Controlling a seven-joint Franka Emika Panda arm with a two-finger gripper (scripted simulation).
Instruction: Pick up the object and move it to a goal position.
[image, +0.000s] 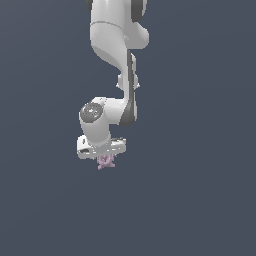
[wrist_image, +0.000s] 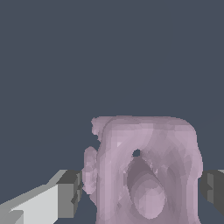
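Note:
The object (image: 105, 162) is a small pale pink-mauve lumpy thing with knobby protrusions. In the exterior view it sits right under the white gripper (image: 105, 159), whose fingers are hidden behind the hand and the object. In the wrist view the object (wrist_image: 144, 170) fills the space between the two dark finger pads (wrist_image: 70, 192), which stand at its two sides and press against it or nearly so. The gripper (wrist_image: 140, 188) looks closed on the object. I cannot tell whether the object rests on the floor or hangs above it.
The white arm (image: 117, 60) comes down from the top of the exterior view. All around is a plain dark blue-grey surface (image: 200, 200) with no other objects or edges in sight.

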